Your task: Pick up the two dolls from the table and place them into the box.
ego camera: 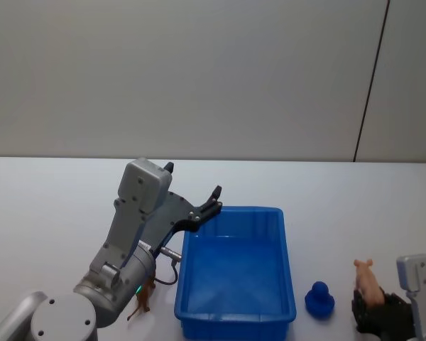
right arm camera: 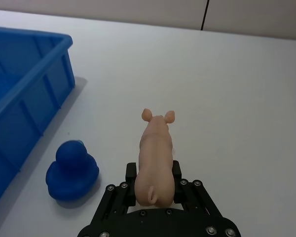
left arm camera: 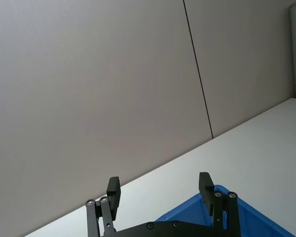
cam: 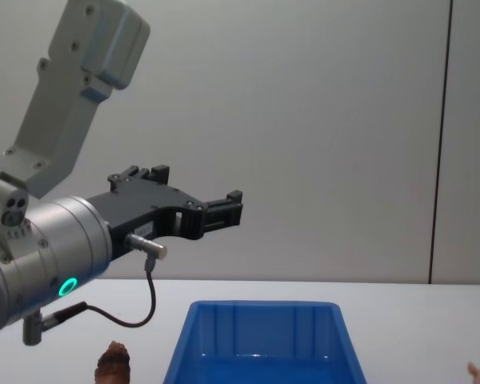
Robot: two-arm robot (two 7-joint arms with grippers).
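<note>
The pale pink doll [right arm camera: 155, 153], shaped like a pig, sits between the fingers of my right gripper [right arm camera: 153, 178], which is shut on it to the right of the box; the same doll [ego camera: 366, 279] and gripper [ego camera: 371, 304] appear at the table's near right. The brown-tufted doll [ego camera: 141, 302] stands on the table [ego camera: 50, 213] left of the box's near corner, under my left arm, and its tuft [cam: 112, 362] pokes up in the chest view. The blue box [ego camera: 234, 270] looks empty. My left gripper [ego camera: 193, 180] is raised and open over the box's far left corner, holding nothing [left arm camera: 159, 190].
A small blue duck toy [ego camera: 319, 300] rests on the table between the box and my right gripper, close to the held doll [right arm camera: 71, 170]. A grey wall with a dark vertical seam [ego camera: 371, 78] closes off the far side of the table.
</note>
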